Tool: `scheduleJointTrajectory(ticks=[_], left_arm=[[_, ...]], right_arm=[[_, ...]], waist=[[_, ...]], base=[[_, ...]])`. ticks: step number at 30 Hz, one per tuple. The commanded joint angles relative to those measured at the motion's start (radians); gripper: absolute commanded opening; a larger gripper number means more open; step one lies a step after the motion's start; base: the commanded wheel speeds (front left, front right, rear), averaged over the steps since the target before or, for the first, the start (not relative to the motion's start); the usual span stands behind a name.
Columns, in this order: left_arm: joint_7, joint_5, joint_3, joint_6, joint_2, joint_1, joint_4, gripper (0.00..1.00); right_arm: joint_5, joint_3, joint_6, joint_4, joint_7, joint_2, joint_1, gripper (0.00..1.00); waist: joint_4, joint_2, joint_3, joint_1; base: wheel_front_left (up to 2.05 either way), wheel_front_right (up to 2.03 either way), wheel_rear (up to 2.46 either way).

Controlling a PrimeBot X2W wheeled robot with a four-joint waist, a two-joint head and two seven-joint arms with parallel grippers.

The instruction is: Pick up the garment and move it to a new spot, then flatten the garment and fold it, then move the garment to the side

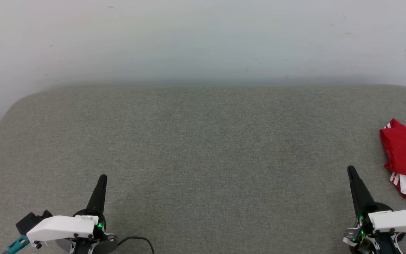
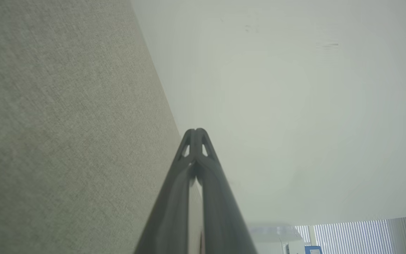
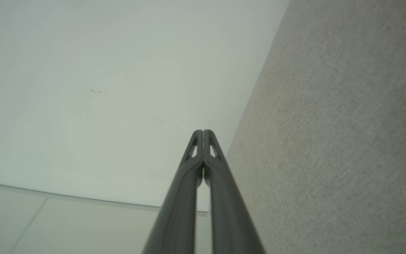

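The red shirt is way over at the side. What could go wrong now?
1. The shirt lies at the right of the table, partly cut off in the head view. If its hidden part hangs over an edge, a nudge might pull it off.
2. The right pincer, shut, is close beside the shirt, not touching. Swinging sideways could snag and rumple it.
3. A cable loops beside the left pincer and might catch.
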Motion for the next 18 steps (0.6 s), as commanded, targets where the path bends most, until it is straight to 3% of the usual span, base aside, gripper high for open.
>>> scheduleJointTrajectory(ticks=[1,18], left_arm=[[0.006,-0.019,0.004,-0.006,-0.001,-0.017,0.0,0.0],[0.04,-0.152,0.018,-0.018,-0.003,-0.041,0.017,0.0]], right_arm=[[0.019,-0.004,0.0,-0.001,0.006,-0.003,-0.021,0.0],[0.138,-0.016,0.0,0.014,0.042,0.001,-0.043,0.0]], waist=[[0.0,-0.0001,0.0,-0.0001],[-0.003,-0.0001,0.003,-0.0001]], base=[[0.0,0.0,0.0],[0.0,0.0,0.0]])
